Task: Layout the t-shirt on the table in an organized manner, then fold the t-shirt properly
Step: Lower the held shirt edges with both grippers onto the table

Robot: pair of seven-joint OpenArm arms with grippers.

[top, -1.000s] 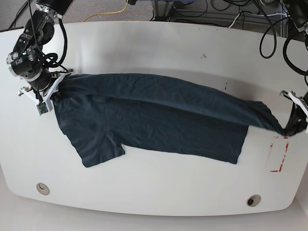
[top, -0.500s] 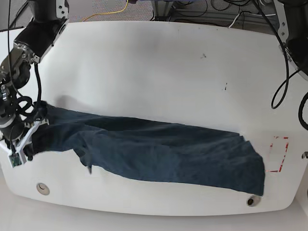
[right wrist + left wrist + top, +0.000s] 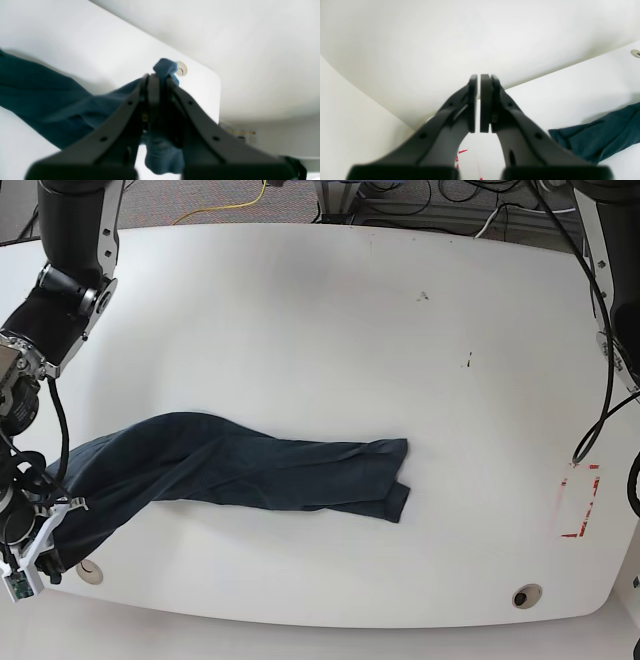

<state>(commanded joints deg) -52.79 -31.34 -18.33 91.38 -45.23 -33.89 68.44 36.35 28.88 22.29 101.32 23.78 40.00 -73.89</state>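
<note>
The tabletop [image 3: 330,320] lies bare across its whole far half and its right side, open to a claw from any direction. The only obstacle is the t-shirt [image 3: 250,475], a bunched band from the front-left corner to the middle. It ends just beside the left grommet hole [image 3: 181,68]; the right grommet hole [image 3: 526,596] and red tape mark [image 3: 578,500] sit flat.

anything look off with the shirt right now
Yes. The t-shirt isn't laid out: it lies bunched into a long wrinkled strip across the table. Only the right gripper holds it, at the near edge; the left gripper is shut on nothing.
</note>
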